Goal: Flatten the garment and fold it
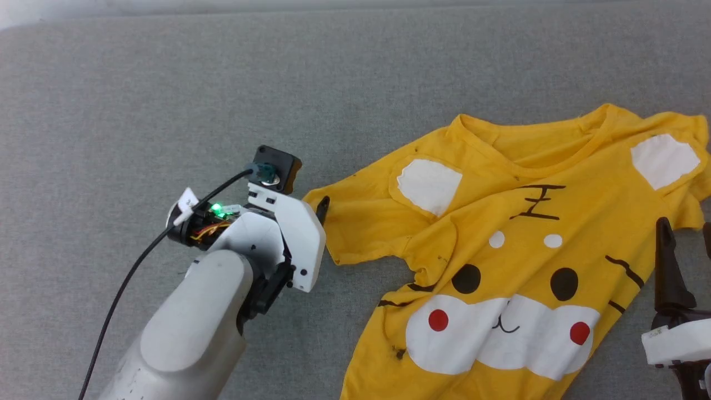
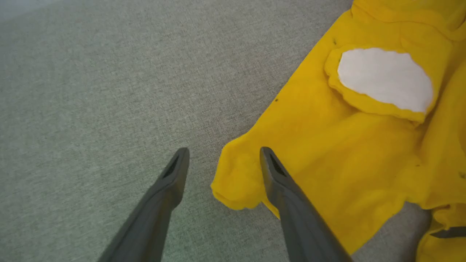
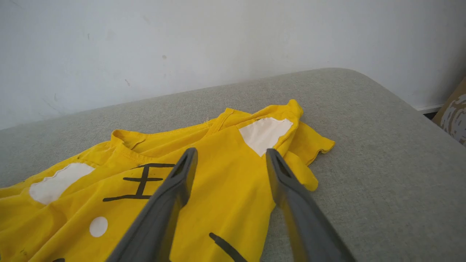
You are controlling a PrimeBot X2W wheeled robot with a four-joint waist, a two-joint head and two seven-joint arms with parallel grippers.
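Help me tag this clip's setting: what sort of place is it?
Likely an indoor room: a grey upholstered surface, sofa- or bed-like, against a plain white wall, with the garment lying on it.

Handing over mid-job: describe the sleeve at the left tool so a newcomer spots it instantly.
On the grey cushion lies a yellow T-shirt with a cartoon face. Its sleeve nearest the left tool juts sideways beside a white ear patch. Unlike the other sleeve, its rolled hem sits between that tool's open fingers.
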